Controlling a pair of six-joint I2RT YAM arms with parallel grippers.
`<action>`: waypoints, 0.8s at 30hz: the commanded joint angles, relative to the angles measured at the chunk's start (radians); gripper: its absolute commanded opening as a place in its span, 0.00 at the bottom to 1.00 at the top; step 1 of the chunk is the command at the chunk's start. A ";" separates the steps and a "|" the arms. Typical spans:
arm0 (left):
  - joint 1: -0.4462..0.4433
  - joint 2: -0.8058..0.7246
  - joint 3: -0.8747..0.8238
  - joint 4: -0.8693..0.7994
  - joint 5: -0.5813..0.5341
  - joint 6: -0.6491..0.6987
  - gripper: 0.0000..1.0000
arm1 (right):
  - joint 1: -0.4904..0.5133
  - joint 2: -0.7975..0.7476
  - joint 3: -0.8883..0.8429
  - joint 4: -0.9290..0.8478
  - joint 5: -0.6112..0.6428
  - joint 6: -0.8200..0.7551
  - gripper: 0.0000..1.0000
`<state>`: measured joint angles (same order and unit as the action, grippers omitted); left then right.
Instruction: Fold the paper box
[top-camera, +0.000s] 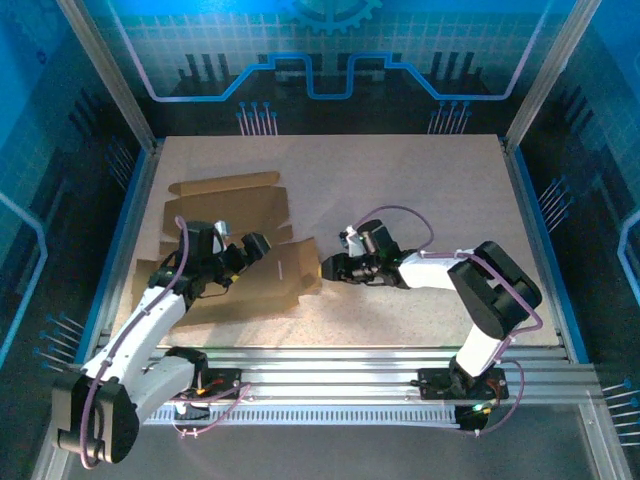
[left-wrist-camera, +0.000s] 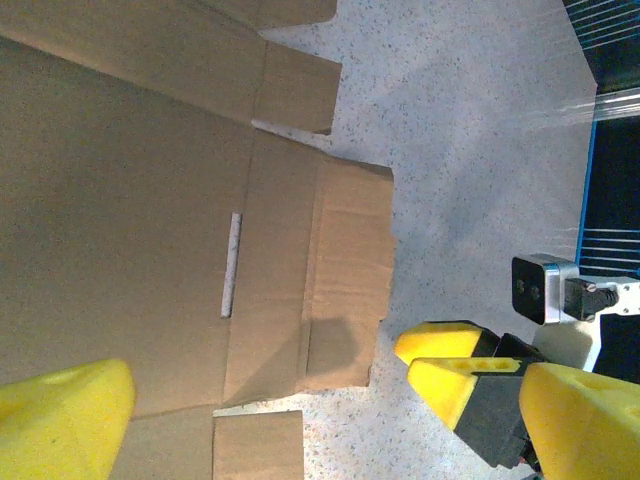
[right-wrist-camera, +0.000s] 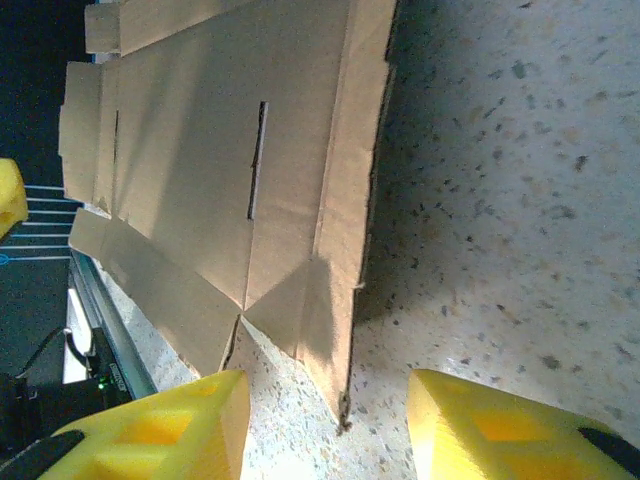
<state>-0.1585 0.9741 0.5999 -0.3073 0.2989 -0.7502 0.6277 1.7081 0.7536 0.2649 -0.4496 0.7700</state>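
The paper box (top-camera: 232, 208) lies nearly flat on the table (top-camera: 420, 190), folding barely begun, with the left gripper (top-camera: 256, 246) open and empty above it and the right gripper (top-camera: 329, 268) open and empty at its right edge.

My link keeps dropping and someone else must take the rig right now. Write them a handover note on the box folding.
Left gripper: open, holding nothing, over the middle of the paper box.
Right gripper: open, low at the sheet's right edge, fingers either side of its edge flap, which looks slightly lifted.
Paper box: flat cut-out sheet on the left part of the table.
Done: nothing folded up yet.
Left: all the folds.
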 joint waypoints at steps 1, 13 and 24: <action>-0.006 0.004 0.009 0.036 0.030 0.055 0.99 | 0.038 0.024 0.042 0.030 0.052 0.018 0.47; -0.006 -0.012 -0.026 0.088 0.034 0.049 0.99 | 0.080 0.056 0.062 0.022 0.127 0.044 0.46; -0.006 -0.055 -0.063 0.111 0.020 0.047 0.99 | 0.085 0.059 0.081 -0.021 0.138 0.033 0.46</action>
<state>-0.1585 0.9417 0.5522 -0.2173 0.3111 -0.7258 0.6960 1.7573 0.8032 0.2596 -0.3241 0.8078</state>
